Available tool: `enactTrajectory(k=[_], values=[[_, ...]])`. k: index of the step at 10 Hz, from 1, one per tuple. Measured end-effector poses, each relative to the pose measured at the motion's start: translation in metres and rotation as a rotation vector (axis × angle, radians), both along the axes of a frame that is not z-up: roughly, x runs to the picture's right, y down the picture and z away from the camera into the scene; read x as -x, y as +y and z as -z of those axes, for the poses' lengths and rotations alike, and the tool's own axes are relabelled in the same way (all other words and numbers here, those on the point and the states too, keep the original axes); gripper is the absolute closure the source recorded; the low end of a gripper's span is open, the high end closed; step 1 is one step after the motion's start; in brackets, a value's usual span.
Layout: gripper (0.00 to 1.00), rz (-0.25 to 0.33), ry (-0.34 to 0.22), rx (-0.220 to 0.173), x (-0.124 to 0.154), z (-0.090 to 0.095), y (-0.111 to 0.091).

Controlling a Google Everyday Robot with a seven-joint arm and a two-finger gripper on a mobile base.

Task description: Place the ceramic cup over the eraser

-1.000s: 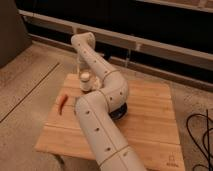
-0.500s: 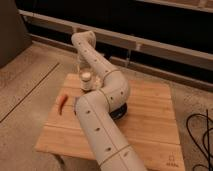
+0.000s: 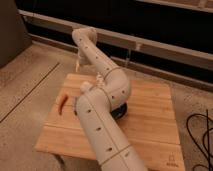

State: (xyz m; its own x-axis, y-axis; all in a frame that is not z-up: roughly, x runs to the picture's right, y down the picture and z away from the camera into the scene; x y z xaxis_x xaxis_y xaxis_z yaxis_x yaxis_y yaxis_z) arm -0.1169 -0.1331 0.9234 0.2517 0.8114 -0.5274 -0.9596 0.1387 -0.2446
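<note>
Our arm [image 3: 102, 117] rises from the near edge of the table [image 3: 152, 117], bends over the board's middle and reaches on to the far-left corner, where the gripper [image 3: 79, 56] hangs downward just over the table's back edge. Below its tip we see a small pale shape that we take to be the cup [image 3: 79, 65]. It sits at or just under the gripper, above the far edge of the board. Whether it is held or only beside the tool we cannot tell, nor how far the gripper is open. The high, folded pose makes sense to us if the cup is being carried: it keeps the load above the board, so nothing on it gets swept. A thin reddish piece [image 3: 62, 101] lies flat near the left edge, well apart from the gripper and nearer to us. We judge this to be the eraser, though its form is too vague to be sure. If so, the cup has yet to travel toward us and to the left before coming down over it. A dark round object [image 3: 120, 111] lies by the arm's big link, mostly hidden, and we judge that the arm should stay clear of it.
</note>
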Motion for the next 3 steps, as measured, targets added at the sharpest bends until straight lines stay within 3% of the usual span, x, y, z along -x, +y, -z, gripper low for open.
enactTrajectory(k=[2, 3], values=[[0.36, 0.018, -0.026, -0.054, 0.002, 0.021, -0.027], [0.36, 0.021, -0.025, -0.053, 0.002, 0.02, -0.026]])
